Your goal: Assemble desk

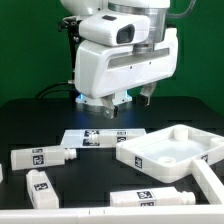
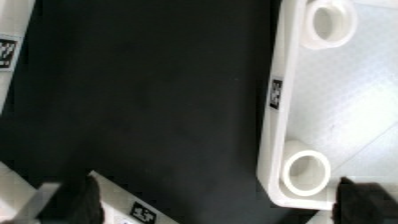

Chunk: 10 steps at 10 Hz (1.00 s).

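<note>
The white desk tabletop (image 1: 168, 148) lies on the black table at the exterior view's right, rim up, with round corner sockets. In the wrist view the tabletop (image 2: 347, 100) shows two sockets (image 2: 306, 172) and a tag on its rim. My gripper (image 1: 128, 100) hangs open and empty above the table, in front of the tabletop's left corner. In the wrist view the gripper (image 2: 217, 205) has its fingers (image 2: 71, 200) far apart with nothing held. One finger is by the tabletop's near socket. White tagged legs lie in front: one (image 1: 40, 157) at the left, another (image 1: 42, 188) below it, a third (image 1: 150, 195) in the middle.
The marker board (image 1: 98, 138) lies flat behind the gripper; a white tagged leg shows in the wrist view (image 2: 116, 203) beside one finger. A further white part (image 1: 208, 180) lies at the front right. A white bar (image 1: 40, 214) runs along the front edge.
</note>
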Each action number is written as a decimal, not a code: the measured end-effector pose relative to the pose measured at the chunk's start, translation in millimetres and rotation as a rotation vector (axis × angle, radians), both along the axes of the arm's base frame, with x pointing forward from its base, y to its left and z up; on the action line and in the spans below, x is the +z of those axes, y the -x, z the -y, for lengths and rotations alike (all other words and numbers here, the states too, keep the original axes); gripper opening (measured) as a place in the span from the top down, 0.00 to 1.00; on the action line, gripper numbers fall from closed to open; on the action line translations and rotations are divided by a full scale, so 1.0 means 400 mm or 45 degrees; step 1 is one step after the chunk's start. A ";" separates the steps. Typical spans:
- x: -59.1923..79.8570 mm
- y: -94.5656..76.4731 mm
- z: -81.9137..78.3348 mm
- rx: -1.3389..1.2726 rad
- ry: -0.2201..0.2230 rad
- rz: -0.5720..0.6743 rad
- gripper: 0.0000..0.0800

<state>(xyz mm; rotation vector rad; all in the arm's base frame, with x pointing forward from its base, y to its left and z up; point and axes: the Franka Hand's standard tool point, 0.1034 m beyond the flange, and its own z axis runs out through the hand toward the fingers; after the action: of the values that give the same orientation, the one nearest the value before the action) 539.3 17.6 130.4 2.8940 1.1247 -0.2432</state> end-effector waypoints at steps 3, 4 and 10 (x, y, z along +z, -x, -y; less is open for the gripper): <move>0.000 0.000 0.000 -0.001 -0.001 0.000 0.19; -0.002 0.000 -0.001 0.000 -0.002 0.000 0.19; -0.022 -0.100 -0.044 -0.034 -0.032 0.082 0.19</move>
<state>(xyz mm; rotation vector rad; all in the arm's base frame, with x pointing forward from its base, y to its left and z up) 579.4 35.0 121.7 2.9171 1.0882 -0.1371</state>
